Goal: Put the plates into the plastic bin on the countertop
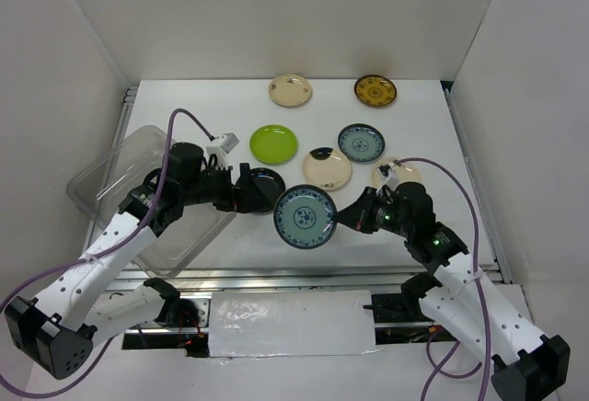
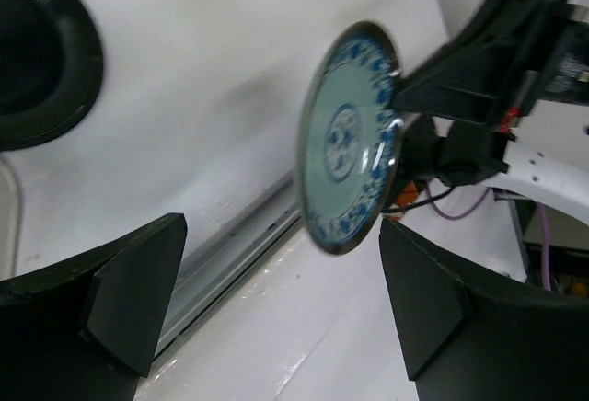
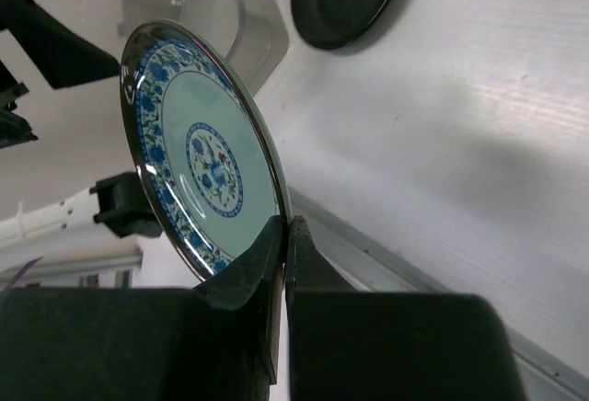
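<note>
Countertop white between plain white walls, right fingers clamped on rim of teal plate, left fingers spread wide

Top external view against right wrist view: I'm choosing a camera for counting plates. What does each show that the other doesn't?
Only top external: the lime green plate, the mustard-brown plate, a second teal plate and cream plates. Only right wrist: a close look at the right end effector shut on the rim of the held teal plate. Both: that held plate, the black plate and the plastic bin.
</note>
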Motion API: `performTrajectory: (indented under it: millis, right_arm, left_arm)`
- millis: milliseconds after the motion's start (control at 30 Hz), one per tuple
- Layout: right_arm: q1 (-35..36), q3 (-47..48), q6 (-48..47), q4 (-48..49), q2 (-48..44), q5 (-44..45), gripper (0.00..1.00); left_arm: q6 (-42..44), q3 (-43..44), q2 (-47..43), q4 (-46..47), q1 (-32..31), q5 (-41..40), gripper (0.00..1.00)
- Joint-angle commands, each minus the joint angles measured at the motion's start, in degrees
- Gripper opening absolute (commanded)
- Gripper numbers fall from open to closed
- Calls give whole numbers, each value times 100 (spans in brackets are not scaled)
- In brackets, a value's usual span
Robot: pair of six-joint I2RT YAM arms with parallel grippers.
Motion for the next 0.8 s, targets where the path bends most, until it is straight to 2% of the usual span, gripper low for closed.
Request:
performTrajectory:
  millis: [0,133,333,400,433,467,500,567,633,667,700,733,767]
  right_arm:
    - [177,210,254,664,203,-567,0]
    - [414,254,448,1068,361,-497,0]
    - [721,491,510,1209,563,-277,0]
    - [775,561,518,1253,642,-225,0]
    - [792,570,518,1314,730,-172,0]
    - [819,588,518,1358,774,-154,0]
    - [819,588,510,1411,827,-137,0]
    - [767,640,501,1534,967,-49,3]
    - [687,684,457,1500,1064,257,79]
    - [548,737,448,1395,1073,485,100]
    - [451,763,448,1237,1065,740,100]
    - [354,755,466,992,1073,1265,100]
    - [231,694,509,877,1082,1479,100]
  left_arm:
    - [-210,-97,57,832,-34,902,99]
    - [-220,-150,136,798,-69,753,96]
    - [-132,-106,461,543,-121,375,85]
    - [-123,-89,514,560,-148,357,67]
    - [-123,-80,540,551,-165,365,52]
    - [-114,-54,567,551,-174,348,14]
    - [-105,16,585,525,-183,331,0]
    - [-70,131,541,341,-183,112,0]
    - [-166,359,375,87,-122,-651,0]
    - [-341,455,313,-71,-26,-1028,0]
    - [-482,648,234,-473,114,-1450,0]
    - [-666,763,50,-729,473,-2385,0]
    - [-1085,851,-38,-941,659,-2968,0]
